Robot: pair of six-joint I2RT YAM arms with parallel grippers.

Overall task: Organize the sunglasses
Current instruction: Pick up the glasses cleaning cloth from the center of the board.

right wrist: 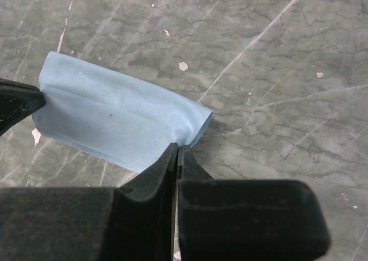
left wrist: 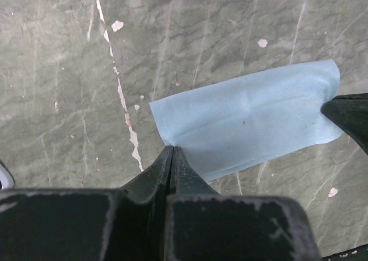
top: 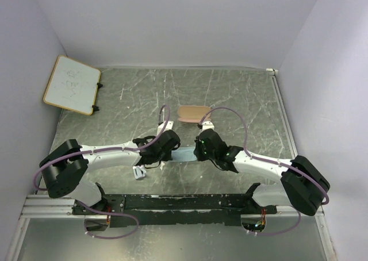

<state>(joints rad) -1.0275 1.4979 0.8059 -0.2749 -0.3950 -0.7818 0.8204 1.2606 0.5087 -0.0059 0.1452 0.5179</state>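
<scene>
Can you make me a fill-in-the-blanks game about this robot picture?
1. The left gripper and right gripper each pinch an end of the ___ cloth.
2. Both grippers are ___.
3. The sunglasses lie nearer the ___ gripper.
Missing words: blue; shut; left.

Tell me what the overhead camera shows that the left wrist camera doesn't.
Only the overhead view plainly shows the white-framed sunglasses, the tan-pink case and the small whiteboard. Only the left wrist view shows the crease across the light blue cloth and, up close, the left gripper pinching the middle of its short edge. Both show the cloth held between it and the right gripper above the scratched table.
</scene>
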